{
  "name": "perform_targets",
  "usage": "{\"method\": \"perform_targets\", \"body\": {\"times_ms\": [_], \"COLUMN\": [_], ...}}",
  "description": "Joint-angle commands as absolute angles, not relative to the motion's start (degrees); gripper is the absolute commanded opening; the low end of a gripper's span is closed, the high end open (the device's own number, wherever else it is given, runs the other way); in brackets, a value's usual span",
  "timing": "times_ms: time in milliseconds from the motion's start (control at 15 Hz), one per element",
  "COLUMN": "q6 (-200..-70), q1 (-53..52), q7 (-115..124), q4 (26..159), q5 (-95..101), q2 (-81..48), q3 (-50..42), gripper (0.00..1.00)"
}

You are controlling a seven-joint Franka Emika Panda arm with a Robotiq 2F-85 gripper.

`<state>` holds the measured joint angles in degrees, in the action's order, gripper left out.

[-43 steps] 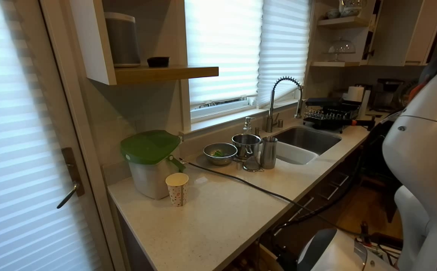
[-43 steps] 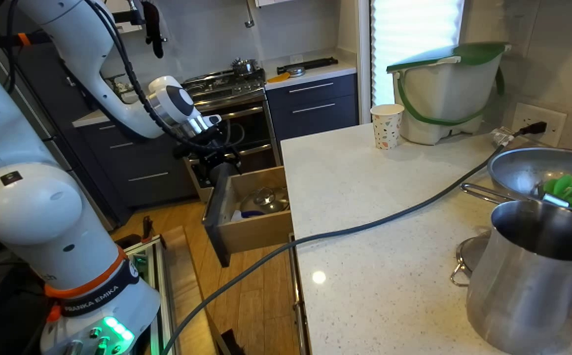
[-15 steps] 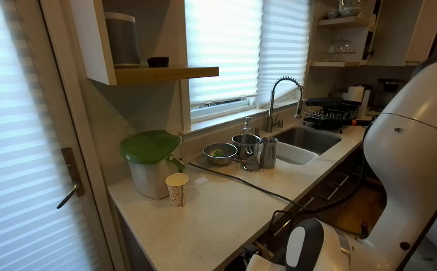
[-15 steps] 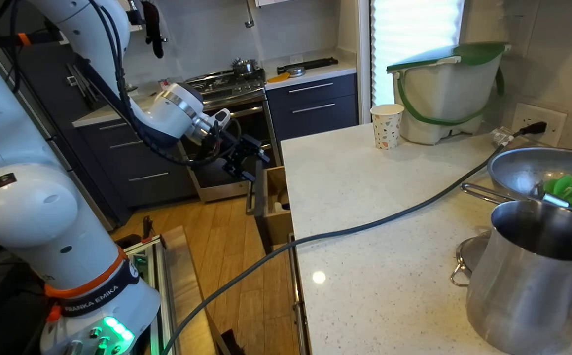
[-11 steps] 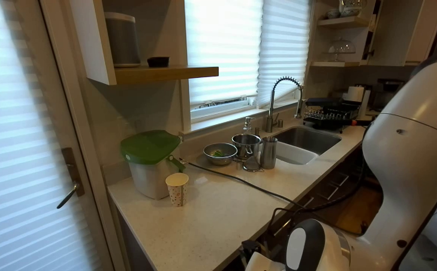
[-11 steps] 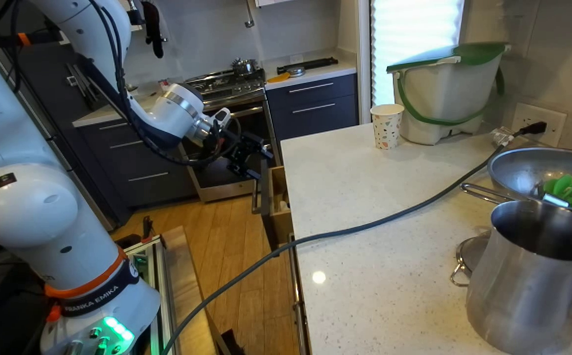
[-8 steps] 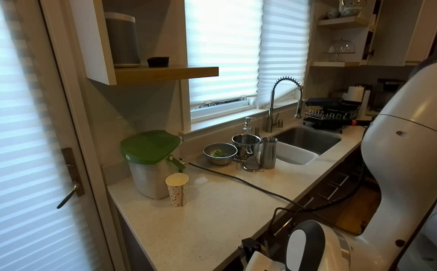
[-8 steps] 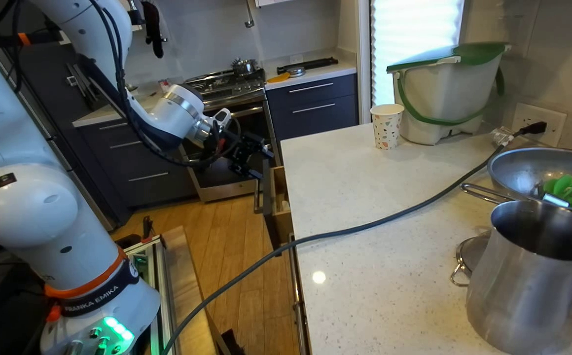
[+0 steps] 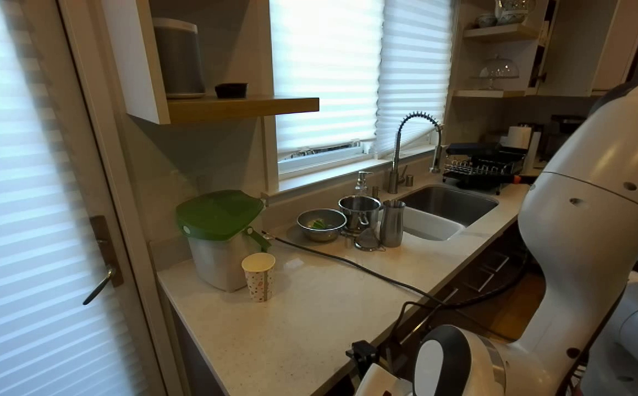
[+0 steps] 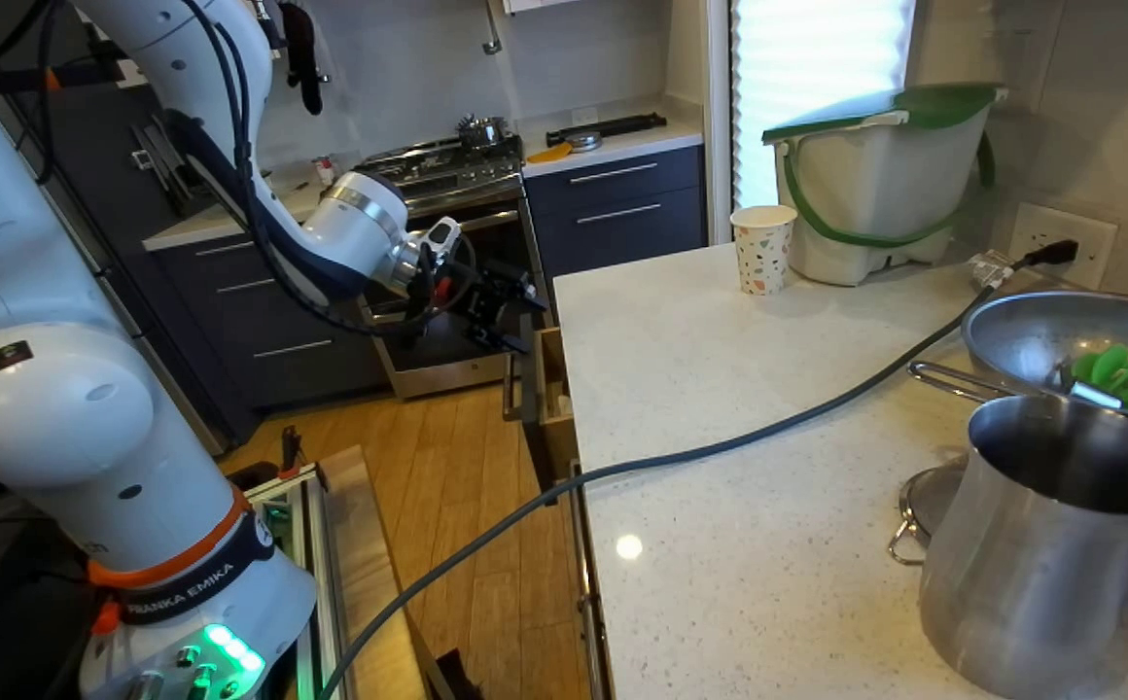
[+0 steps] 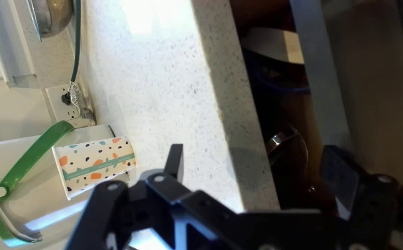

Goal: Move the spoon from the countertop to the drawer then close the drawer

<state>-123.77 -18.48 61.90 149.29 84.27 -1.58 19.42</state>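
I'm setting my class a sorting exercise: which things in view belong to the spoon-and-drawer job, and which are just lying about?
Belong to the job:
the drawer, partly open
the countertop
the gripper, open
the spoon (not visible in these views)

Just lying about:
the paper cup
the green-lidded bin
the steel pitcher
the metal bowl
the dark cable

In an exterior view, the stove (image 10: pixel 506 238) stood before a grey wall (image 10: pixel 408 78), dark cabinets (image 10: pixel 622 238) on either side of it and a wooden floor (image 10: pixel 447 462) in front; to its right, a white blind (image 10: pixel 822 87) glowed brightly.
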Motion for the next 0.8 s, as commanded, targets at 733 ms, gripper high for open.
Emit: {"method": "perform_targets", "body": {"times_ms": [733], "q6": [-122.9], "q1": [-16.87], "q7": [66.32], "q4": [148.02], "q5": [91.53], "q2": [-4.48], "q3": [17.07], "gripper": [1.0]}}
